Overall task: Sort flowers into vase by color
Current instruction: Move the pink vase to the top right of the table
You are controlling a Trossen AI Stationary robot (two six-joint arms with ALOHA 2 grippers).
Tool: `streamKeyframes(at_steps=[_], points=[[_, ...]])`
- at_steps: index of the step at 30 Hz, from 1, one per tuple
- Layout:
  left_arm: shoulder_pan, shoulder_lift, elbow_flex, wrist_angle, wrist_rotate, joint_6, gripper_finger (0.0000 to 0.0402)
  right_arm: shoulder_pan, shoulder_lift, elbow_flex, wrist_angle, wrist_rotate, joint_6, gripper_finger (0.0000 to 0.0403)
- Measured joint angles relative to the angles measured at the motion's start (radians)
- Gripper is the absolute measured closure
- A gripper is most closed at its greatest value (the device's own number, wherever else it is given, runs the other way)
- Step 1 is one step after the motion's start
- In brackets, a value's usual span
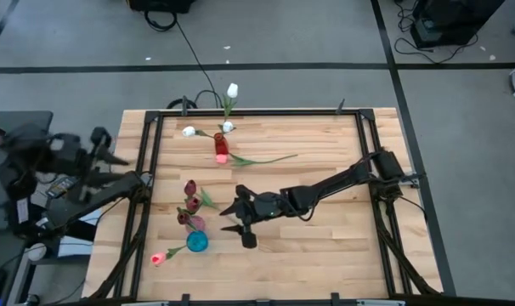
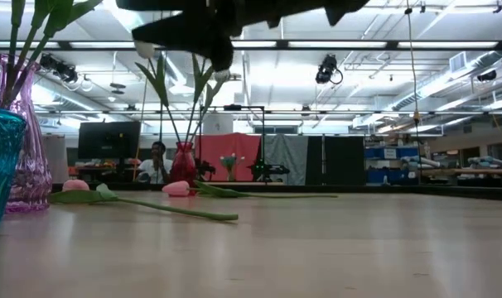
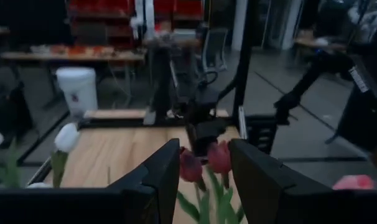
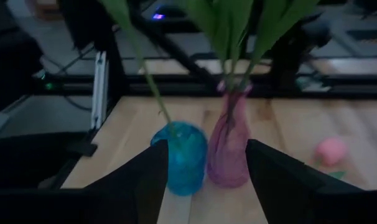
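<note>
Two pincers stand released: the right pincer [image 1: 234, 218] near the purple vase [image 1: 192, 222], the left pincer [image 1: 115, 159] off the table [image 1: 325, 246].

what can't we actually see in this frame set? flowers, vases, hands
- Right hand: open, empty. In the low view it is a dark shape cut by the top edge.
- Left hand: high view blurs it at the table's left edge; only its wrist view shows it open.
- Blue vase and purple vase: flower heads cut off by the right wrist view's top edge.
- Red vase: blooms partly hidden behind the right arm in the low view.
</note>
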Motion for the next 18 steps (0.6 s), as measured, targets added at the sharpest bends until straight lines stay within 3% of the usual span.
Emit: streamKeyframes(at_steps=[6, 8, 10, 13, 18], points=[[0.177, -0.117, -0.007, 0.002, 0.083, -0.084, 0.0254, -0.043, -0.018, -0.001, -0.004, 0.034, -0.036, 0.0183], [0.189, -0.129, -0.013, 0.028, 0.065, -0.131, 0.0254, -0.073, -0.013, -0.001, 0.041, 0.004, -0.04, 0.0185], [0.208, -0.127, -0.028, 0.054, -0.017, -0.184, 0.0254, -0.107, -0.01, 0.0, 0.054, -0.031, -0.038, 0.0187], [0.203, -0.101, -0.043, 0.122, -0.039, -0.2, 0.0254, -0.153, -0.005, -0.001, 0.041, -0.122, -0.02, 0.0187], [0.093, 0.014, -0.042, 0.163, -0.041, -0.151, 0.0254, -0.184, -0.006, -0.001, 0.044, -0.219, 0.033, 0.0188]])
